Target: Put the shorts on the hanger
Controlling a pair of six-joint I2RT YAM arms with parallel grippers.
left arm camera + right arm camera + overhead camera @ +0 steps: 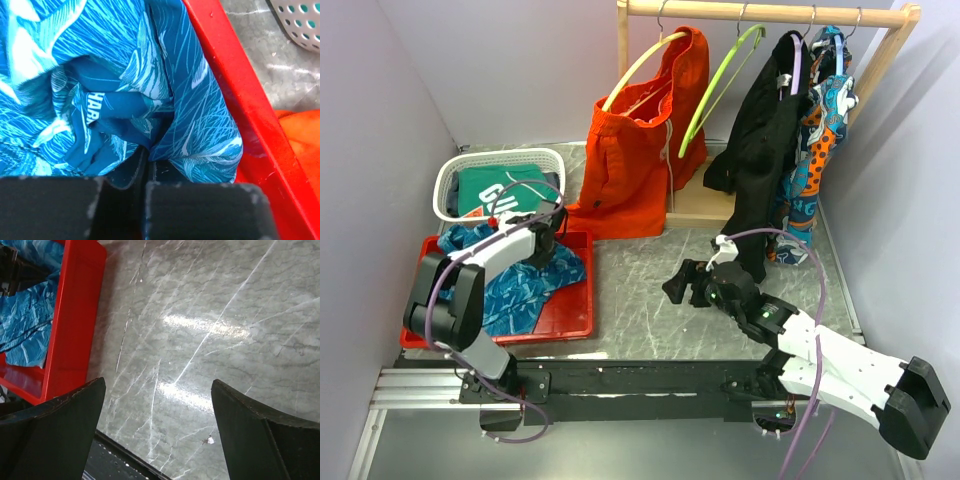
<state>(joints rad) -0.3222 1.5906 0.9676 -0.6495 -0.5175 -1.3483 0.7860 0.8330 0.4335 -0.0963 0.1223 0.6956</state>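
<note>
The blue-and-teal patterned shorts [525, 285] lie crumpled in the red tray [575, 318] at the left. My left gripper [546, 243] reaches down into them; in the left wrist view its jaws are shut on a fold of the shorts [165, 100]. The lime-green hanger [720, 85] hangs bare on the wooden rail [760, 10] at the back. My right gripper [678, 283] is open and empty over the marble table, right of the tray; its fingers [60, 430] show wide apart in the right wrist view, with the shorts [30, 315] at upper left.
Orange-red shorts [640, 150] hang on a yellow hanger [640, 65]. A black garment [760, 140] and a blue-orange patterned garment [820, 130] hang at the right. A white basket [455, 170] with green clothing stands behind the tray. Walls close in on both sides.
</note>
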